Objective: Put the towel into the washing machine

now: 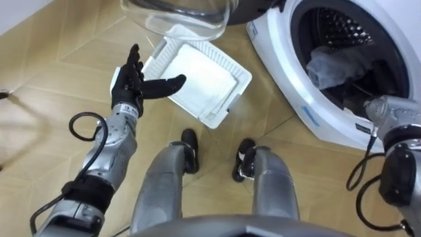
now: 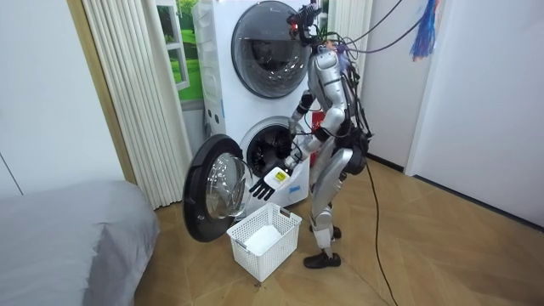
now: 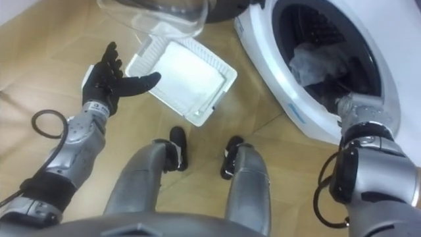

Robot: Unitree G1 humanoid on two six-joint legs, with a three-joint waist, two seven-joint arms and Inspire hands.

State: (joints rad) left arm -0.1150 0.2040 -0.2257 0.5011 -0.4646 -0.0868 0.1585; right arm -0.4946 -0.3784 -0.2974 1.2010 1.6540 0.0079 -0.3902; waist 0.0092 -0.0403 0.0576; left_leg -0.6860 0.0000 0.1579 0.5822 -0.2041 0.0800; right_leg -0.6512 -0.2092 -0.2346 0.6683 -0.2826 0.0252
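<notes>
Left robot hand [image 1: 131, 82] open, empty, by the basket [image 1: 240, 82]. Towel [image 1: 335, 62] lies in the washing machine [image 1: 283, 62] drum; right robot hand's grip: cannot tell

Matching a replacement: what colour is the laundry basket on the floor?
The basket is white, best seen in the room view.

Left arm: extended forward and low from the lower left, elbow slightly bent.
Left hand [image 1: 133, 81]: held out level with the palm turned inward, fingers straight and spread, thumb pointing toward the robot's right, holding nothing.
Right arm: stretched forward and down from the lower right.
Right hand: hidden beyond the wrist.
</notes>
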